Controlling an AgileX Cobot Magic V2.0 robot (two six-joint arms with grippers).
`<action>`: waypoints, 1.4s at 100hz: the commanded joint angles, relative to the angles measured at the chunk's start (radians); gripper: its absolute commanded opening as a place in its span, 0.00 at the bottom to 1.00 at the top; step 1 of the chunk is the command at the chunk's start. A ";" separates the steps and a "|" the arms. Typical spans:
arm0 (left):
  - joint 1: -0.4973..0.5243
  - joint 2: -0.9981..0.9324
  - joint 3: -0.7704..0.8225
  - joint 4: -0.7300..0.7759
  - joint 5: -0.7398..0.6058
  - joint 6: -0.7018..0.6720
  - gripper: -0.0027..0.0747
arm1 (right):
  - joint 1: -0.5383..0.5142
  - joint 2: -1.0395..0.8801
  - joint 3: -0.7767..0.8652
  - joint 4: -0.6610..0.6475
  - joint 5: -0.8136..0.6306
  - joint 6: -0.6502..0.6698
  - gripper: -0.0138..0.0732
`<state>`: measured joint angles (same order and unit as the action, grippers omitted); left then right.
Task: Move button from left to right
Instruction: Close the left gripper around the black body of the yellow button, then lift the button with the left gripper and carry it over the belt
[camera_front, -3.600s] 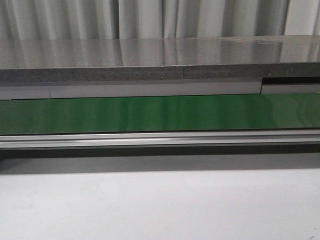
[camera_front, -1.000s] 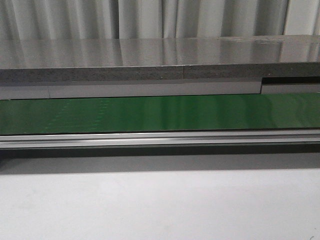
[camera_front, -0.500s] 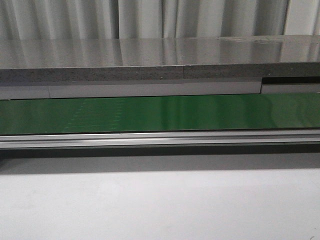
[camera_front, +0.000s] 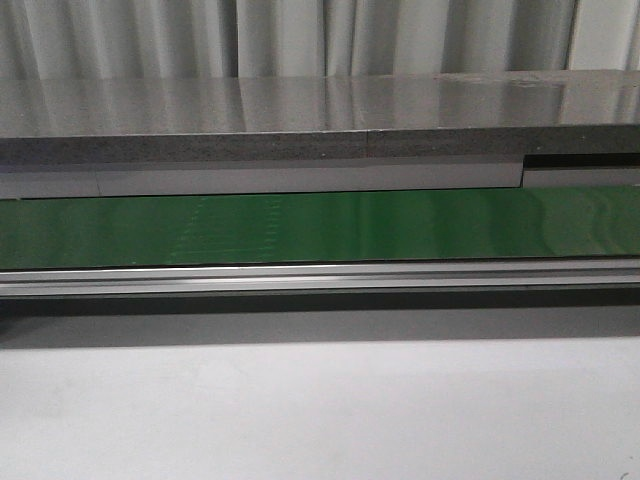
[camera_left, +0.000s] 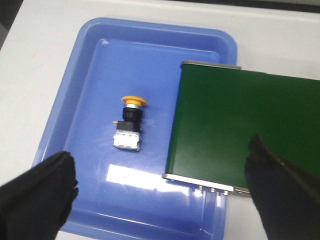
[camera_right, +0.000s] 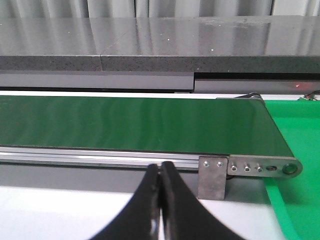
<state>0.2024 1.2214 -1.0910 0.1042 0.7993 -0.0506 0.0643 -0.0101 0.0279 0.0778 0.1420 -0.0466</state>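
- Front view: a green conveyor belt (camera_front: 320, 227) runs left to right across the middle, with a silver rail (camera_front: 320, 278) along its near edge and a grey stone-like ledge (camera_front: 300, 120) behind it. A white table (camera_front: 320, 410) fills the near part. A faint patch of pale dotted marks on the belt now sits left of centre; half a second ago it lay further left, and the earliest picture shows none. Neither arm and no button appears here.
- Left wrist view: the button (camera_left: 129, 123) lies on its side in a blue tray (camera_left: 75, 90), yellow cap pointing away from the fingers, black body and pale base behind it. It is just beside the belt's end, which overhangs the tray. The left gripper (camera_left: 160, 192) hovers above with its black fingers (camera_left: 37, 192) spread wide and holding nothing.
- Right wrist view: the right gripper (camera_right: 160, 175) has its fingers pressed together, empty, in front of the belt's right end near a bright green surface (camera_right: 295, 145).
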 joint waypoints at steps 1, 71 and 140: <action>0.043 0.042 -0.046 -0.018 -0.080 0.015 0.87 | 0.002 -0.021 -0.016 -0.006 -0.081 -0.004 0.08; 0.179 0.499 -0.260 -0.115 -0.099 0.119 0.86 | 0.002 -0.021 -0.016 -0.006 -0.081 -0.004 0.08; 0.179 0.691 -0.297 -0.169 -0.095 0.146 0.86 | 0.002 -0.021 -0.016 -0.006 -0.081 -0.004 0.08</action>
<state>0.3779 1.9496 -1.3546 -0.0504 0.7365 0.0975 0.0643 -0.0101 0.0279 0.0778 0.1420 -0.0466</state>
